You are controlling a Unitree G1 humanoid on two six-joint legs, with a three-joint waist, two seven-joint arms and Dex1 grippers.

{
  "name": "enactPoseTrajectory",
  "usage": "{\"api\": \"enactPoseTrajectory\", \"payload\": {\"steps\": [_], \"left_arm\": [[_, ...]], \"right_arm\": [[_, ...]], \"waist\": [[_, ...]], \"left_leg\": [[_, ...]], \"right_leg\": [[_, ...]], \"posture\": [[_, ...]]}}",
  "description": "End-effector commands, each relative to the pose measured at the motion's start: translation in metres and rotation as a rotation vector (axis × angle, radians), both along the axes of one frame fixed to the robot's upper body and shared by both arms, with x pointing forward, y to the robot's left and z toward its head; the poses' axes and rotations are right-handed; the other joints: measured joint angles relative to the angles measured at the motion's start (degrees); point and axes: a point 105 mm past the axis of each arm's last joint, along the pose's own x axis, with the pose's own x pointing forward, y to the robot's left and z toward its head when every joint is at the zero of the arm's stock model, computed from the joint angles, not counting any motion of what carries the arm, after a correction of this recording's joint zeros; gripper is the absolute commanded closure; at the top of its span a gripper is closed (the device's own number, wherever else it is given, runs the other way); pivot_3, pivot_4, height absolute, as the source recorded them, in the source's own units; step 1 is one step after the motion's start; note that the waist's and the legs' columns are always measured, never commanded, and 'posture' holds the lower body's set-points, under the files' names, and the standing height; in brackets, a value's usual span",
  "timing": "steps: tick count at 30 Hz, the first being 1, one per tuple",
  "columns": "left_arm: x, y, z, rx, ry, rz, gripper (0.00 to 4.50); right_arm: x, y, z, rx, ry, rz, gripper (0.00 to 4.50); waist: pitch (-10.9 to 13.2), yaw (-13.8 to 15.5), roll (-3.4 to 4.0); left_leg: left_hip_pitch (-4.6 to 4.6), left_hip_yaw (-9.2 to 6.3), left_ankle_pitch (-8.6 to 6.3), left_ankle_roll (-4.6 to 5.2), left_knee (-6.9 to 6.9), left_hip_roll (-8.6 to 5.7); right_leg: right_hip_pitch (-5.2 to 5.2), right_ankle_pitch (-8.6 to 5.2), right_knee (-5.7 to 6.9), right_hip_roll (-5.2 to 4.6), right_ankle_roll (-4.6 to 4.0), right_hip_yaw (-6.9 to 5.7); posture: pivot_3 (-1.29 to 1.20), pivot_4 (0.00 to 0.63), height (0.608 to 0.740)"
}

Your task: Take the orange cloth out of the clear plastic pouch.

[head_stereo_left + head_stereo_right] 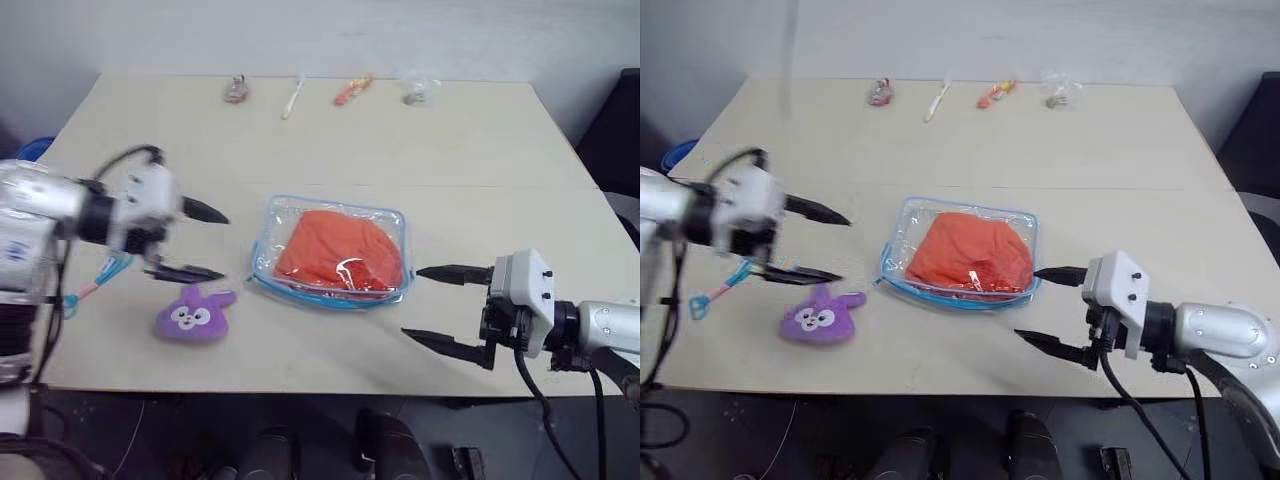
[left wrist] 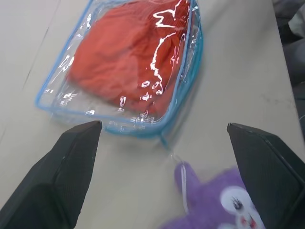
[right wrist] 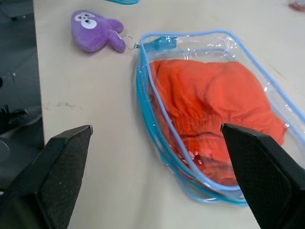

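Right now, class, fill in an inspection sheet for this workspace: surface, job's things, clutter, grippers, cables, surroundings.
Surface: pale table.
Job's things: cloth inside the pouch, mid-table.
Clutter: purple plush left of the pouch, its ring by the zipper end; blue-pink item beside it; four small items along the far edge.
Grippers: left gripper and right gripper flank the pouch, jaws open, holding nothing.
Cables: black ones on both wrists.
Surroundings: grey wall, dark floor.
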Motion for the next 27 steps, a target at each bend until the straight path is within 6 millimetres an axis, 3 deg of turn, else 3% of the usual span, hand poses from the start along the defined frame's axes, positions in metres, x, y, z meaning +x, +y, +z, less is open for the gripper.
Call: {"api": "enactPoseTrajectory", "payload": {"steps": [1,4,11,19,27], "left_arm": [[0.008,-0.016,-0.011,0.097,-0.135,-0.077,0.03],[0.027,-0.027,-0.021,0.131,-0.227,-0.078,0.03],[0.041,-0.04,-0.023,0.117,-0.321,-0.091,0.03],[0.046,-0.05,-0.016,0.018,-0.376,-0.052,0.03],[0.033,-0.055,-0.037,0.082,-0.453,-0.087,0.03]], "right_arm": [[-0.005,0.009,0.006,0.033,-0.023,-0.031,0.01],[-0.006,0.012,0.004,0.052,-0.018,-0.057,0.01],[-0.005,0.014,0.003,0.075,-0.023,-0.101,0.01],[-0.006,0.014,0.0,0.078,-0.02,-0.107,0.01],[-0.005,0.013,-0.004,0.06,-0.02,-0.103,0.01]], "waist": [[0.0,-0.1,0.0],[0.0,0.1,-0.02],[0.0,0.2,-0.05],[0.0,0.2,-0.05],[0.0,0.2,-0.05]], "left_leg": [[-0.01,0.03,0.0,0.0,-0.01,0.0],[-0.02,0.2,0.0,0.0,0.01,-0.02],[-0.06,0.19,0.0,0.02,0.04,-0.06],[-0.06,0.07,0.0,0.03,0.06,-0.05],[-0.04,-0.15,0.0,0.03,0.05,-0.03]], "right_leg": [[-0.06,0.0,0.01,0.0,0.0,0.02],[-0.04,0.0,0.01,0.01,0.0,0.0],[-0.02,0.01,-0.02,-0.03,0.01,-0.02],[-0.01,0.01,-0.01,-0.04,0.02,-0.02],[-0.02,0.01,-0.01,-0.03,0.02,-0.01]], "posture": [[0.0,0.15,0.74],[0.0,0.15,0.74],[0.0,0.15,0.74],[0.0,0.15,0.74],[0.0,0.15,0.74]]}}
